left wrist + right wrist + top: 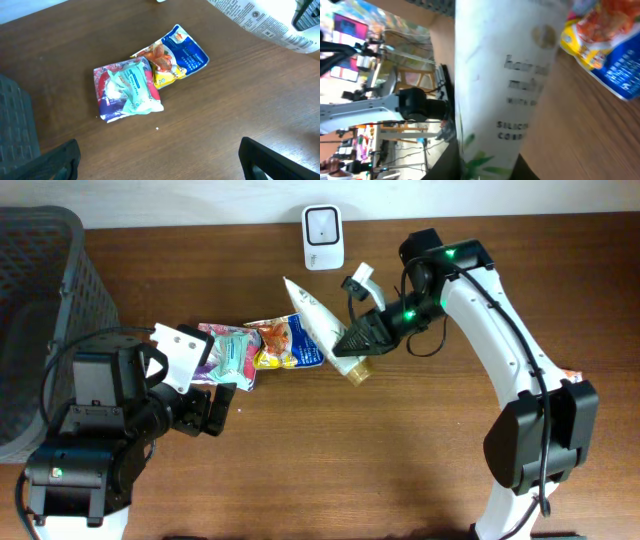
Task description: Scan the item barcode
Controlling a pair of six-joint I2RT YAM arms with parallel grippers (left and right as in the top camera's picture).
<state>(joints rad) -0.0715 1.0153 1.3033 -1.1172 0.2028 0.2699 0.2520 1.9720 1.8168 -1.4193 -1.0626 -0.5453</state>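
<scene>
Wooden table (400,460): snack packets (262,348) beside tube (312,320), scanner (323,224) behind.

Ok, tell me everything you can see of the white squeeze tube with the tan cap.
The white plastic squeeze tube has a flat crimped end and a tan cap at the other. Grey lettering and a green leaf print show on one face, dense small print on another. It is held diagonally in the air, above and beside the blue and orange snack packet, crimped end toward the far edge. The right gripper clamps it near the cap.
</scene>
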